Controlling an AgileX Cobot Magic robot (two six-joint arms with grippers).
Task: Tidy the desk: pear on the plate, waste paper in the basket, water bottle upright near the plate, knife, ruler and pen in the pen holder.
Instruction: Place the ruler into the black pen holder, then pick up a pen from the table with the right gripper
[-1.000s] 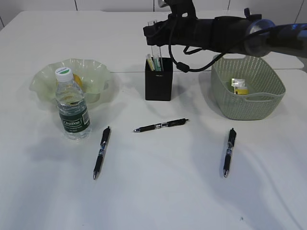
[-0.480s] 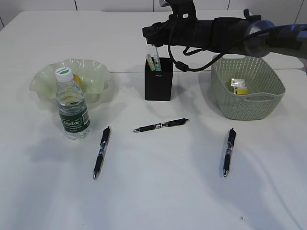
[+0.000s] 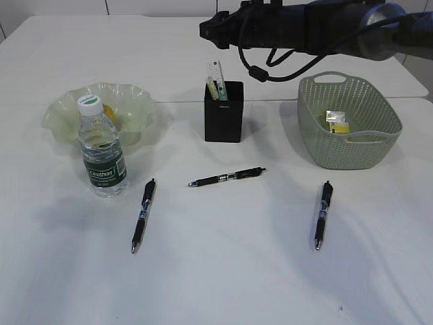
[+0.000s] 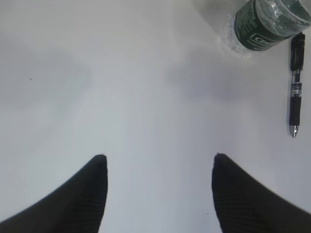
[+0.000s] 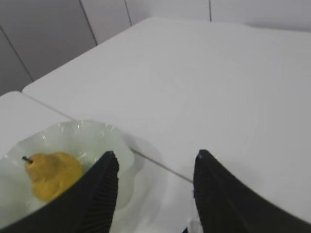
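The yellow pear (image 5: 51, 174) lies in the wavy green plate (image 3: 139, 101), mostly hidden in the exterior view behind the upright water bottle (image 3: 101, 150). The waste paper (image 3: 337, 122) is in the green basket (image 3: 379, 145). The clear ruler (image 3: 215, 72) stands in the black pen holder (image 3: 224, 116) beside a pale green stick that may be the knife. Three black pens lie on the desk (image 3: 223, 271): left (image 3: 143, 215), middle (image 3: 226, 177), right (image 3: 322, 214). My right gripper (image 3: 204, 28) hangs open and empty above the holder. My left gripper (image 4: 158, 158) is open over bare desk.
In the left wrist view the bottle (image 4: 272, 22) and the left pen (image 4: 295, 82) sit at the upper right. The right wrist view looks over the plate (image 5: 112, 141) toward the desk's far edge and a grey wall.
My right gripper opened and let go of the ruler, which dropped deeper into the pen holder. The right arm then rose away. The left gripper has not moved.
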